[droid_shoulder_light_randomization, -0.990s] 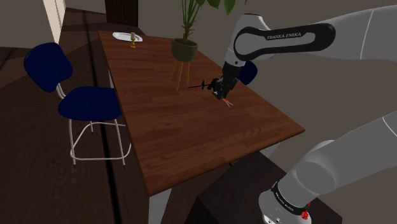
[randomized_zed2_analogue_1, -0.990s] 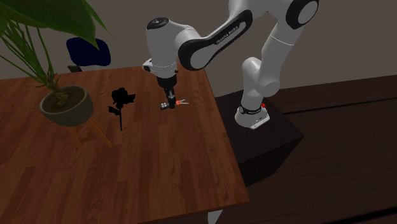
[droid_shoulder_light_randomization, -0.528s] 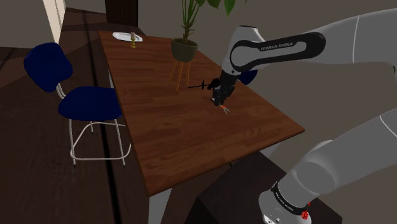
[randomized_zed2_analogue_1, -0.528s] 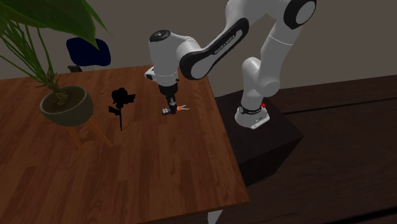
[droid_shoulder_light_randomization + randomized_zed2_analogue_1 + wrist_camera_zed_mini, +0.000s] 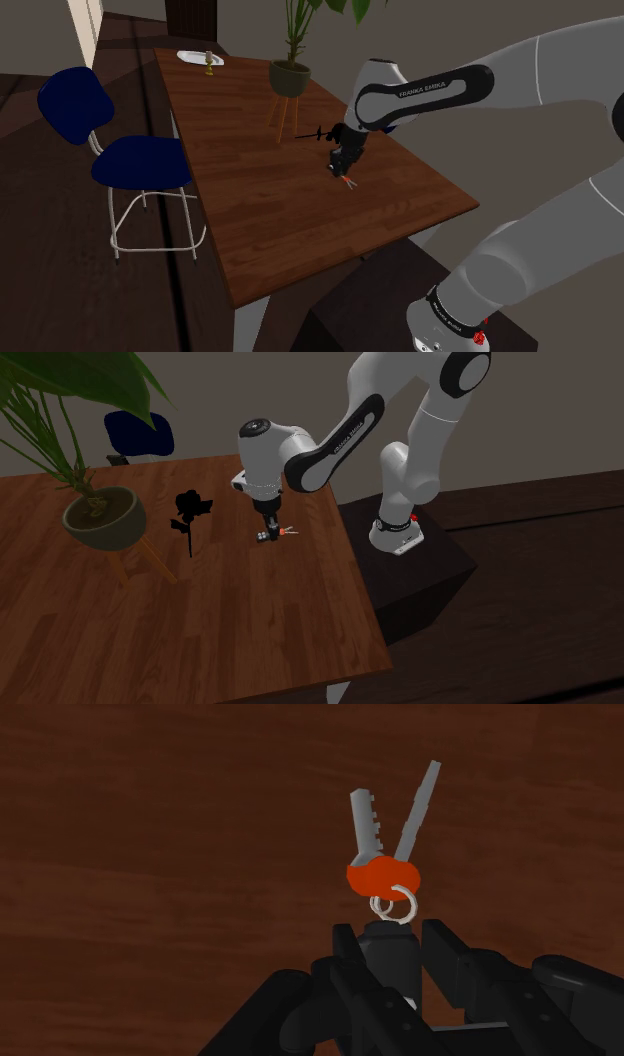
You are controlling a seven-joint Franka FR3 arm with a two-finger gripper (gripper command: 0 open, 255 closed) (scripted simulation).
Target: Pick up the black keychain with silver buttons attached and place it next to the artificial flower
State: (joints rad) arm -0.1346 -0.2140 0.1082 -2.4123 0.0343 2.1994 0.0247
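All-black two-finger gripper (image 5: 390, 939) clenched on the keychain (image 5: 384, 880): the black fob is pinched between the 2 fingers (image 5: 445, 959), and a silver ring, an orange blob and 2 silver keys fan out past the tips. Fob's lower part is hidden behind the fingers; any buttons on it cannot be made out. In the shoulder view the gripper (image 5: 342, 166) points down over the dark brown wooden table (image 5: 260, 210). The keychain (image 5: 348, 180) is a small orange fleck at its tips; cannot tell whether the keys touch the wood. All-black artificial flower (image 5: 318, 132) lies near the gripper, toward the shoulder view's upper left, apart from the keychain, its petals indistinct. Beyond it is a green potted plant (image 5: 289, 78) in a round bowl on wooden legs, leaves cut off by the frame. Blue-cushioned metal chair (image 5: 140, 160) stands beside the table. White arm (image 5: 430, 85) is cut off at the frame's right.
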